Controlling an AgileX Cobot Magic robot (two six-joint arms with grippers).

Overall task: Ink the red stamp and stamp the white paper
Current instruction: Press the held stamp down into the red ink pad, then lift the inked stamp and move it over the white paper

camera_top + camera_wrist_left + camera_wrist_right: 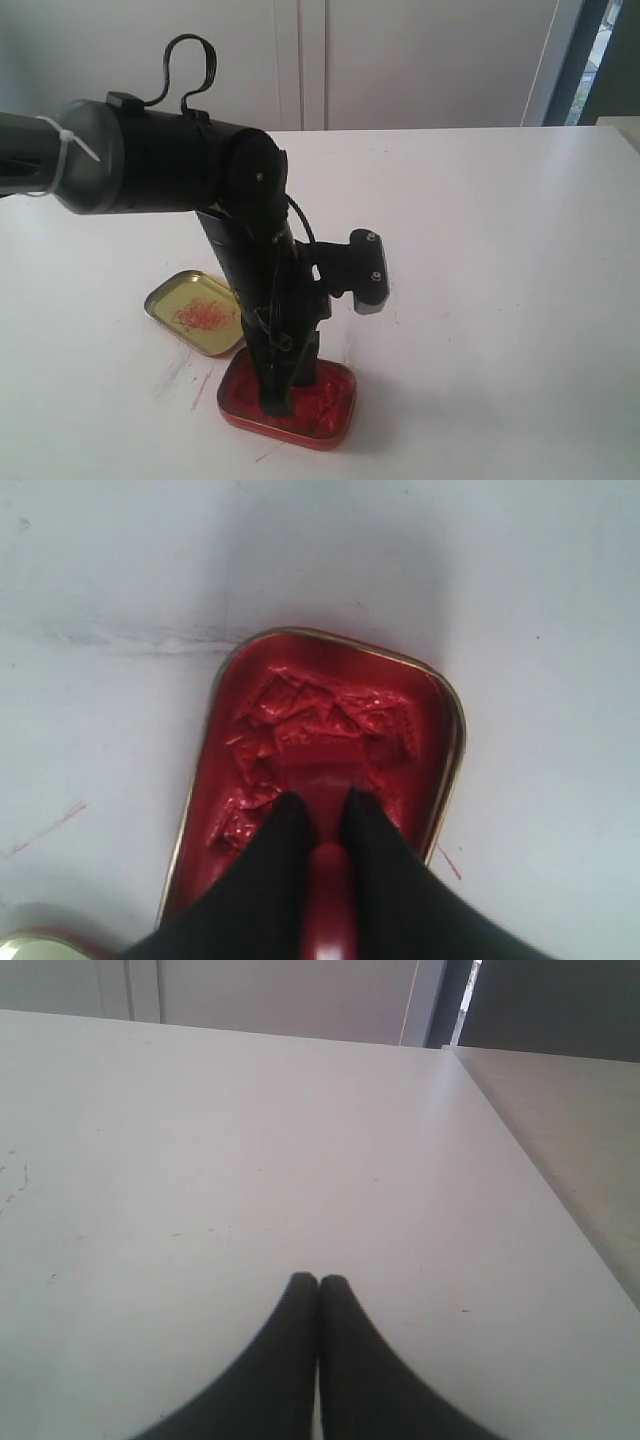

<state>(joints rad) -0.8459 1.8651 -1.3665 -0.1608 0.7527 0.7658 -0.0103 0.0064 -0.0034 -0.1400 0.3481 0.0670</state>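
Red stamp (321,772), seemingly inside left end effector (325,802)

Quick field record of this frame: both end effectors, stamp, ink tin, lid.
left end effector: shut on red stamp
red stamp: base down in the paste of the red ink tin
right end effector: shut, empty, over the bare table
gold lid: on the table beside the tin, open side up, red scribbles inside
white paper: not seen in any view
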